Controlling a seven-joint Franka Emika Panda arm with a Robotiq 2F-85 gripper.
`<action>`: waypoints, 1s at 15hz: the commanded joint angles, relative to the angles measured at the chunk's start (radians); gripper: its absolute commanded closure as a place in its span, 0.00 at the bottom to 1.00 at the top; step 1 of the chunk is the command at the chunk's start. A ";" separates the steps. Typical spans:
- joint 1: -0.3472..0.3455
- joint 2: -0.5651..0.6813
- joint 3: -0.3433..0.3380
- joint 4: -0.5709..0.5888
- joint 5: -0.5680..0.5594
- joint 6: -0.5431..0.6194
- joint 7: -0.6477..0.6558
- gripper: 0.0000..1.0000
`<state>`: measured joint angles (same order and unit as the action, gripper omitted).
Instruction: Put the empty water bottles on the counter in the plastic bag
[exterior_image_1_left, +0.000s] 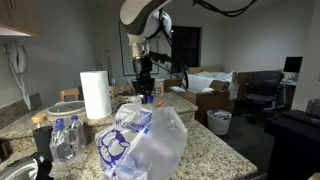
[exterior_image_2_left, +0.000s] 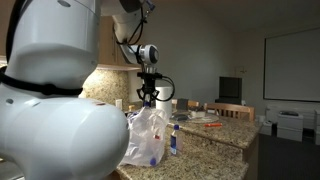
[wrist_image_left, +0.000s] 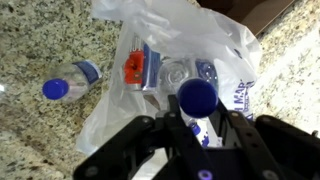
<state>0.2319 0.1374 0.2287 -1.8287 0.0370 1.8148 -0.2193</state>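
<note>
My gripper (wrist_image_left: 200, 122) is shut on an empty water bottle (wrist_image_left: 197, 96), whose blue cap points up at the wrist camera. It hangs right over the open mouth of the plastic bag (wrist_image_left: 190, 35). Another clear bottle (wrist_image_left: 180, 72) shows inside the bag, next to something orange (wrist_image_left: 132, 68). A further bottle (wrist_image_left: 72, 82) stands upright on the counter (wrist_image_left: 35, 40), left of the bag. In both exterior views the gripper (exterior_image_1_left: 146, 90) (exterior_image_2_left: 150, 96) hovers just above the bag (exterior_image_1_left: 145, 140) (exterior_image_2_left: 148, 135). Two upright bottles (exterior_image_1_left: 65, 140) stand on the counter (exterior_image_1_left: 215, 140) beside the bag.
A white paper towel roll (exterior_image_1_left: 95, 95) stands behind the bag. In an exterior view a small blue-capped bottle (exterior_image_2_left: 172, 138) stands next to the bag, with plates and small items (exterior_image_2_left: 205, 118) further along the counter. A dark jar (exterior_image_1_left: 40, 130) stands near the upright bottles.
</note>
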 joint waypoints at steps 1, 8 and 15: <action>-0.043 0.117 -0.006 0.040 0.083 0.018 -0.210 0.85; -0.069 0.286 0.023 0.169 0.100 -0.002 -0.405 0.86; -0.051 0.170 0.036 0.006 0.099 0.135 -0.342 0.17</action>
<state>0.1888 0.3900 0.2565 -1.7123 0.1262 1.8863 -0.5803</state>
